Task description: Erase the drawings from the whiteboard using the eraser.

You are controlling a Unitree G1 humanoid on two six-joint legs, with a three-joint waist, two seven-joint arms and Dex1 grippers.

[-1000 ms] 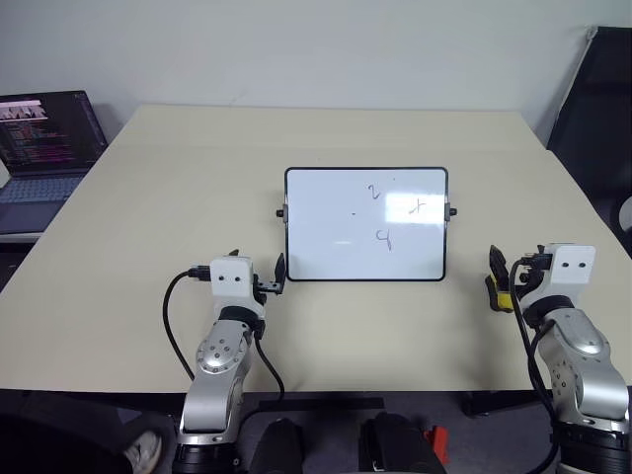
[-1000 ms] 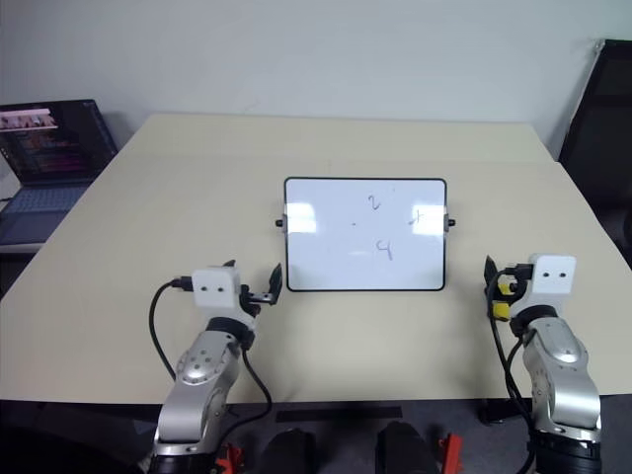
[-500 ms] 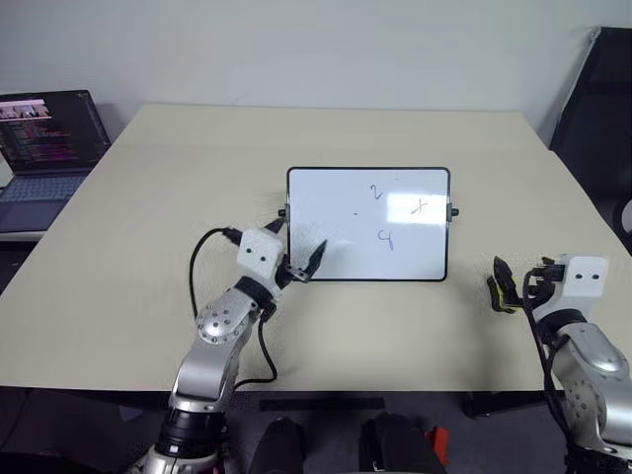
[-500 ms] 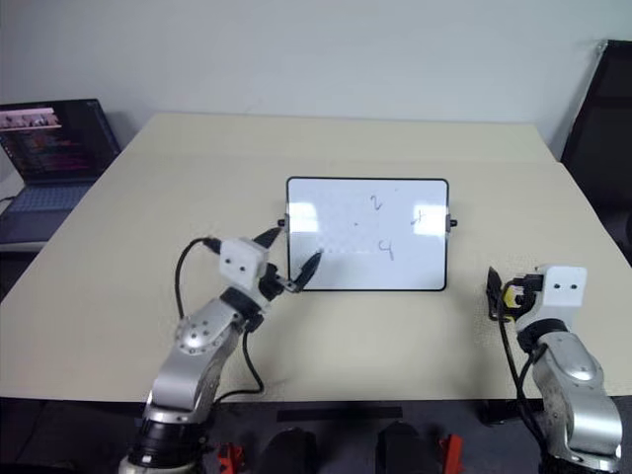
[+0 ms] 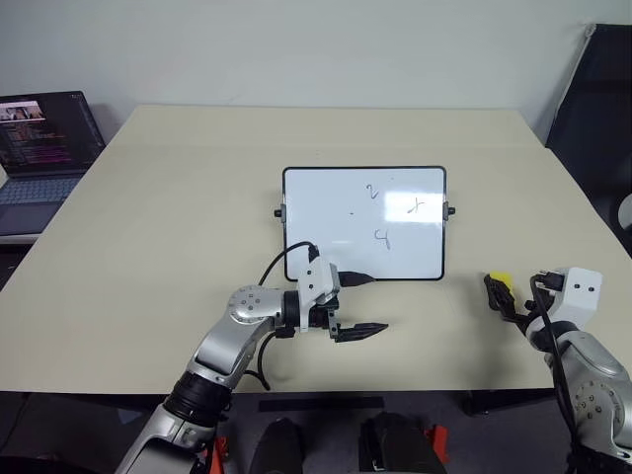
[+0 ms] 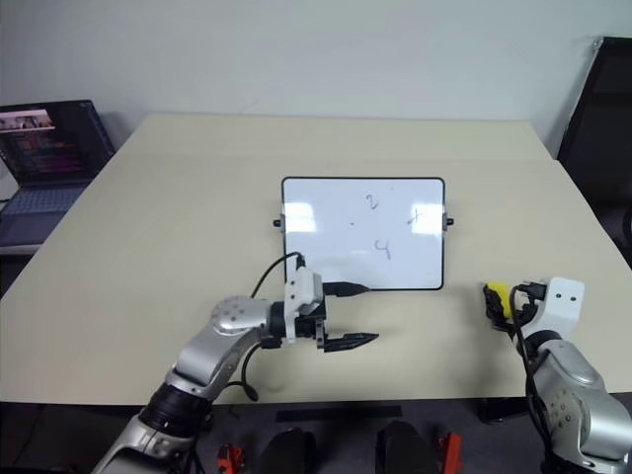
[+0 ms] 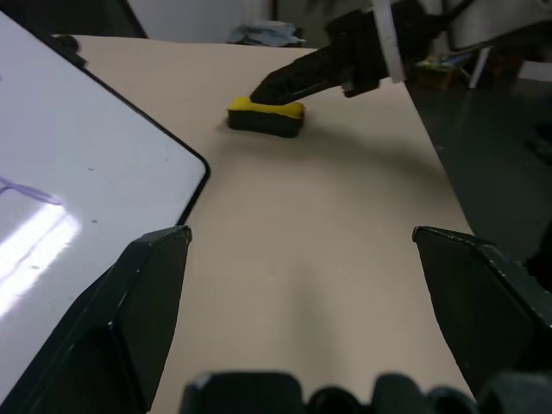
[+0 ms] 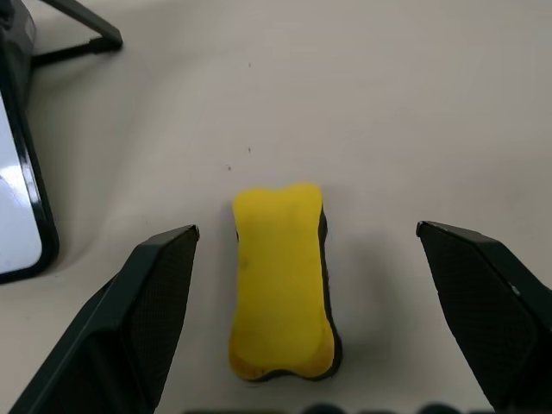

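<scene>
Right wrist view has the eraser [image 8: 281,280] lying flat on bare table [image 8: 414,103], yellow face up, its long axis running along the line of the right gripper [image 8: 306,250], whose fingers stand spread wide on either side without touching it. Open tabletop separates it from the whiteboard [image 5: 363,223], whose near right corner is just beside. Left gripper [image 5: 357,330] hovers before the board's near edge, pointing right, fingers spread, empty.

A wide beige table [image 5: 178,207] carries a whiteboard [image 5: 326,232] propped on a stand near its middle and a small yellow eraser [image 5: 500,280] well apart toward the right edge
</scene>
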